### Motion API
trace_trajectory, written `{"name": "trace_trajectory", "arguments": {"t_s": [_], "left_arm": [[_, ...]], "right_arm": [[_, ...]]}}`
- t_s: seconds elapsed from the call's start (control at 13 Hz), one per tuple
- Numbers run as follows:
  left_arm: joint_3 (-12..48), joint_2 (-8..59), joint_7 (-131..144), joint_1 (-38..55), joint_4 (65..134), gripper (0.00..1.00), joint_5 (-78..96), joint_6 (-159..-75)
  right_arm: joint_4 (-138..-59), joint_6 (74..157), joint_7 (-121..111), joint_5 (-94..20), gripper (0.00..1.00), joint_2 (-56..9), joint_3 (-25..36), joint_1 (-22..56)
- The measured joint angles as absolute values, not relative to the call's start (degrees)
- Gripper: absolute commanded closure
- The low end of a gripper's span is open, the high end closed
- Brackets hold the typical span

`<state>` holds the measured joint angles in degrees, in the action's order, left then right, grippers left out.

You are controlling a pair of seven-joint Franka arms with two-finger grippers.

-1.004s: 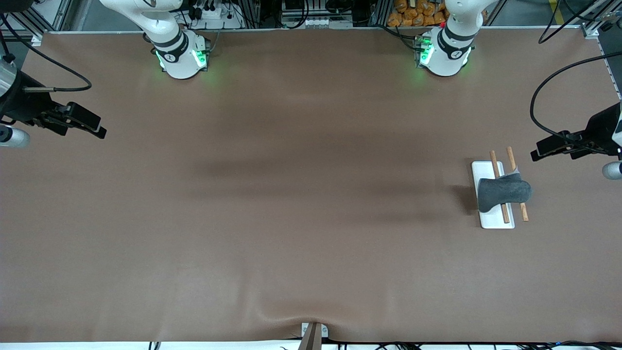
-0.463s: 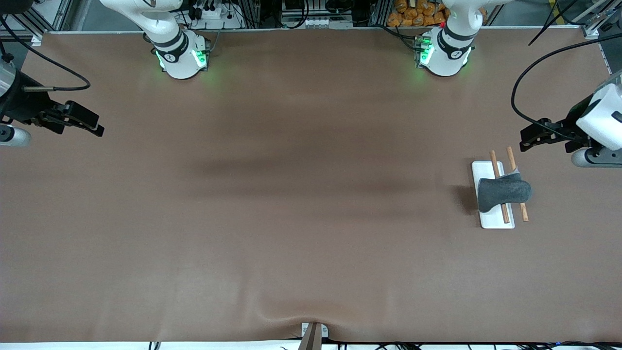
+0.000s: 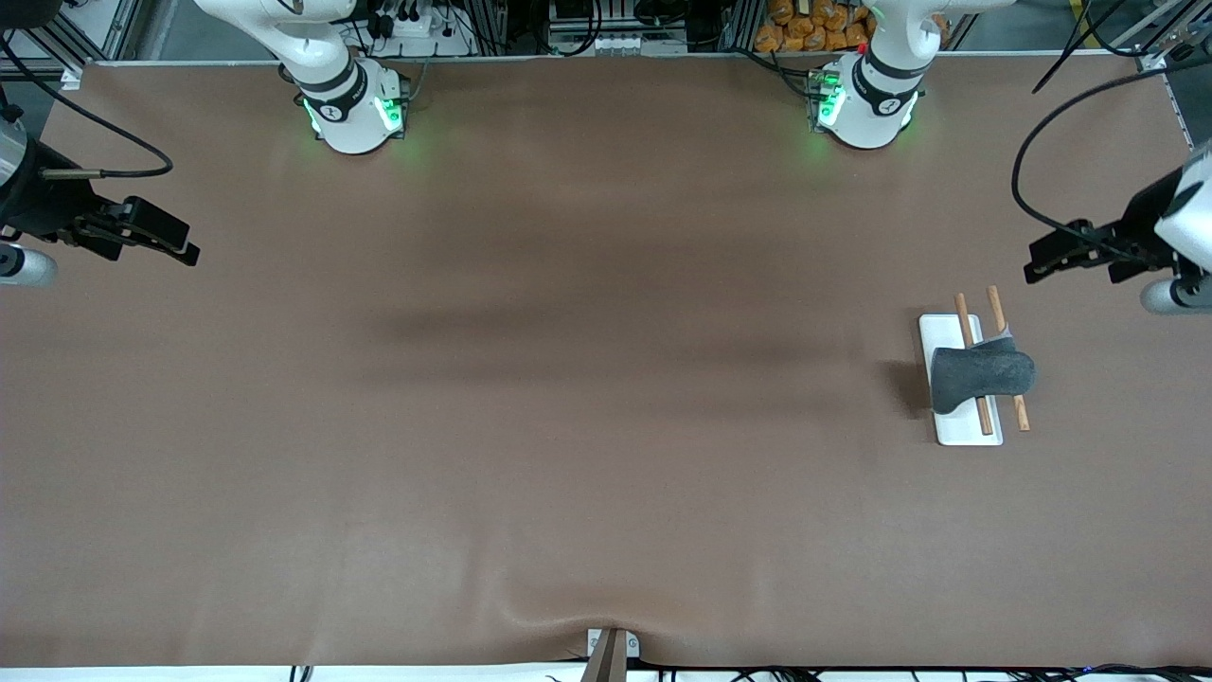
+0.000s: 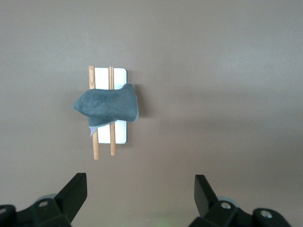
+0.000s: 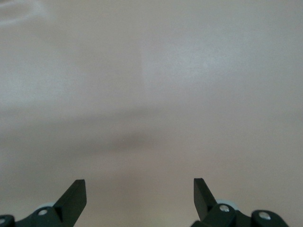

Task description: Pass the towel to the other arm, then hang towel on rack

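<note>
- Towel [image 3: 981,375] hangs draped over both rods of the rack [image 3: 950,332], toward the left arm's end of the table; it has not shifted since a second ago.
- Its pale lilac tag [image 4: 93,129] peeks out at one edge, seen from the left wrist view, where the towel [image 4: 107,105] covers the middle of the rods and the white base of the rack [image 4: 120,136] shows under it.
- Rack stands flat on the brown table [image 3: 568,426], in the same spot as before.
- Left gripper [image 3: 1042,265] hangs in the air over the table beside the rack, holding nothing, fingers [image 4: 75,191] spread wide apart.
- It has moved: a second ago it sat lower and closer above the rack; half a second ago it had swung up with the white wrist turned into sight; now it sits farther back than both those spots.
- Right gripper [image 3: 185,251] hovers over the right arm's end of the table, well apart from the rack, empty, fingers [image 5: 75,195] wide apart over bare table.
- It has drifted only slightly since a second ago; that arm waits.
</note>
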<state>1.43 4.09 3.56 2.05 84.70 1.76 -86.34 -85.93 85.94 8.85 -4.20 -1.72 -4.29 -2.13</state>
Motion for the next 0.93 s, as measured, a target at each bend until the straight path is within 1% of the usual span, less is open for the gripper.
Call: {"name": "trace_trajectory", "arguments": {"t_s": [0.15, 0.31, 0.93], "left_arm": [[0.72, 1.32, 3.70, 3.01, 87.46, 0.00, 1.76, -86.20], [0.27, -0.08, 3.70, 3.40, 89.13, 0.00, 1.76, -86.13], [0.62, -3.13, 4.64, 3.64, 91.63, 0.00, 1.45, -84.01]], "right_arm": [[-86.15, 86.61, 6.91, -3.06, 0.00, -1.76, -4.29, -2.57], [-86.31, 87.81, 5.47, -0.86, 0.00, -2.05, -4.48, -2.57], [-86.49, 92.13, 3.93, 1.12, 0.00, -5.59, -4.58, -2.61]]}}
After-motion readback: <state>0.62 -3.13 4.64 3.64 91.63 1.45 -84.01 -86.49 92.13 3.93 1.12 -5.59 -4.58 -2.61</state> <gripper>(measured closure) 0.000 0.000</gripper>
